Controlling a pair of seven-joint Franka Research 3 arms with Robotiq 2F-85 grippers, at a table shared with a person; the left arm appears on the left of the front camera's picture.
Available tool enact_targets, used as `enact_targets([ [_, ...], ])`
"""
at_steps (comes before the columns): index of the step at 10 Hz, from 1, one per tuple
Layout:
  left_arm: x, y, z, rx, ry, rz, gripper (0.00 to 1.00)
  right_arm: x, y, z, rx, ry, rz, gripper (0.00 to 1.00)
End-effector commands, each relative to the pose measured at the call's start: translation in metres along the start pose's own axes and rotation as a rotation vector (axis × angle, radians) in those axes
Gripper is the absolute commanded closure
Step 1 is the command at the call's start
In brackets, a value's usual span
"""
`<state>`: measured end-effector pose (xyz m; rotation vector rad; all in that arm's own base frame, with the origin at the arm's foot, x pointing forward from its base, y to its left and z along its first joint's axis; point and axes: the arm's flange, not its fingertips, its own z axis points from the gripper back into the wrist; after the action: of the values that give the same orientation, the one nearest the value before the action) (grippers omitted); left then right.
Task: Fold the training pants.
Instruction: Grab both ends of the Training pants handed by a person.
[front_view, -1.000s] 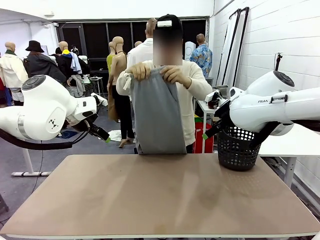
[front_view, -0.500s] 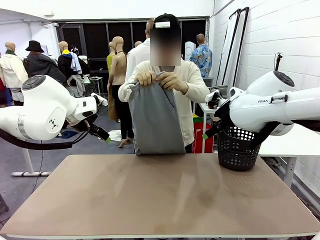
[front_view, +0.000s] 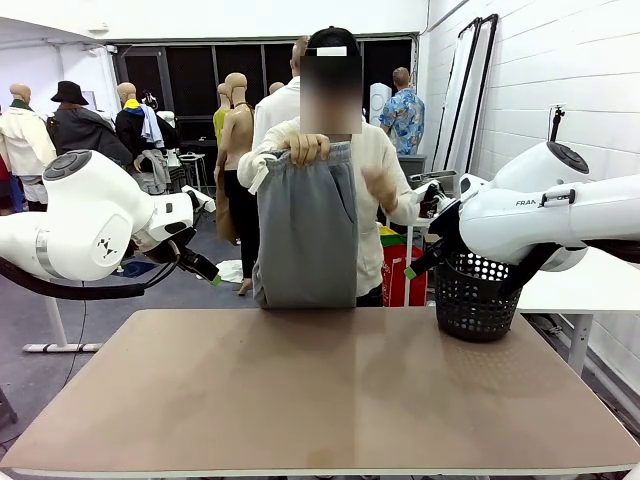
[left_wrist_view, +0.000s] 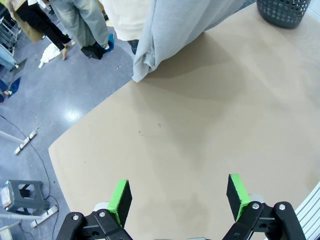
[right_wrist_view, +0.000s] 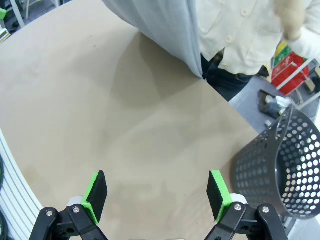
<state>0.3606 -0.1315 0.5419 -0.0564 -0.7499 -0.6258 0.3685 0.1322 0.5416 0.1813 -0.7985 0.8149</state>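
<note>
The left arm (front_view: 85, 215) comes in from the left side and is lifted above the left end of the desk (front_view: 320, 390). Its wrist is bent, so the left tool (left_wrist_view: 178, 192) looks down at the brown desk top. The two green pads (left_wrist_view: 120, 199) stand far apart, and there is nothing between them; the tool touches nothing.

The right arm (front_view: 560, 215) comes in from the right side at about the same height, above the black basket (front_view: 470, 300) that stands at the far right of the desk. The right tool (right_wrist_view: 156, 192) is also directed down at the desk top. Its fingers are wide apart too, it is empty, and it touches nothing.

The training pants (front_view: 308, 230) are not on the desk. The person at the far side holds them up by the waistband with one hand (front_view: 308, 150), at chest height. The other hand (front_view: 385, 185) is beside the cloth and looks blurred. The grey cloth hangs straight down, and its lower end reaches the far edge of the desk. I cannot tell whether it touches the desk there.

On the right arm the letters "FRAN" (front_view: 530, 202) can be read; the rest of the word is not clear.
</note>
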Motion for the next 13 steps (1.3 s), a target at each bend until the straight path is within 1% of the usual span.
enact_targets([
  [1, -0.0004, 0.0005, 0.0008, 0.008, 0.005, 0.002, 0.00, -0.0010, 0.0004, -0.0008, 0.004, 0.004, 0.000, 0.00],
  [13, -0.0004, 0.0005, 0.0008, 0.008, 0.005, 0.002, 0.00, -0.0010, 0.0004, -0.0008, 0.004, 0.004, 0.000, 0.00],
])
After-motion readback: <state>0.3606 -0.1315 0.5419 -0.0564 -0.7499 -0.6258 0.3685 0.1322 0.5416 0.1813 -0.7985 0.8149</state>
